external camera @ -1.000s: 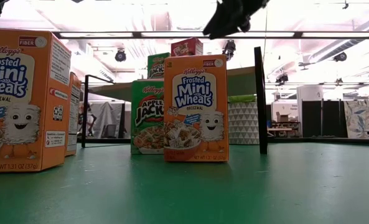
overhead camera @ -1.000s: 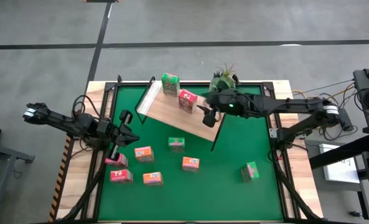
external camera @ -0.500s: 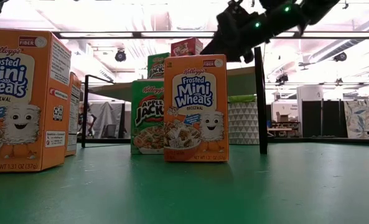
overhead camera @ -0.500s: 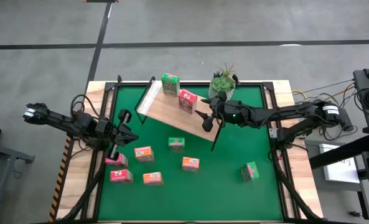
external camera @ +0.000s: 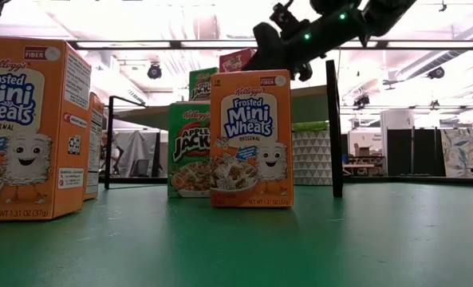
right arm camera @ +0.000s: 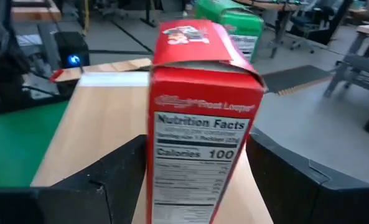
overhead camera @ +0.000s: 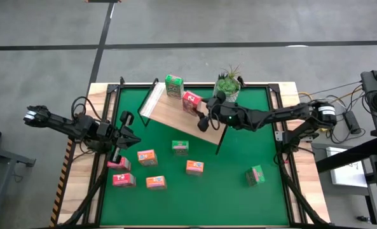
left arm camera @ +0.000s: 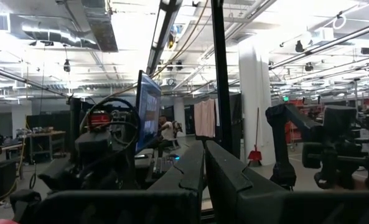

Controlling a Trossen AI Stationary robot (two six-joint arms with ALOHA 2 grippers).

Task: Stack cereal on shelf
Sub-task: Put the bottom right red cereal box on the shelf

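The shelf is a light-wood board lying aslant over the far part of the green mat. Two cereal boxes stand upright on it, a green one and a red one. My right gripper is open just above the board. In its wrist view its fingers stand either side of the red box, and I see no touch. Several more cereal boxes stand on the mat, among them an orange one and a green one. My left gripper waits shut at the mat's left.
A potted plant stands at the far edge, right behind my right arm. The shelf's thin black post rises beside the boxes. Boxes cluster at the near left. Bare mat lies to the right.
My right gripper has come down over the shelf and moved toward the table's left, up to the red box. It has tipped a little further up, to nearly level. The boxes have not moved.
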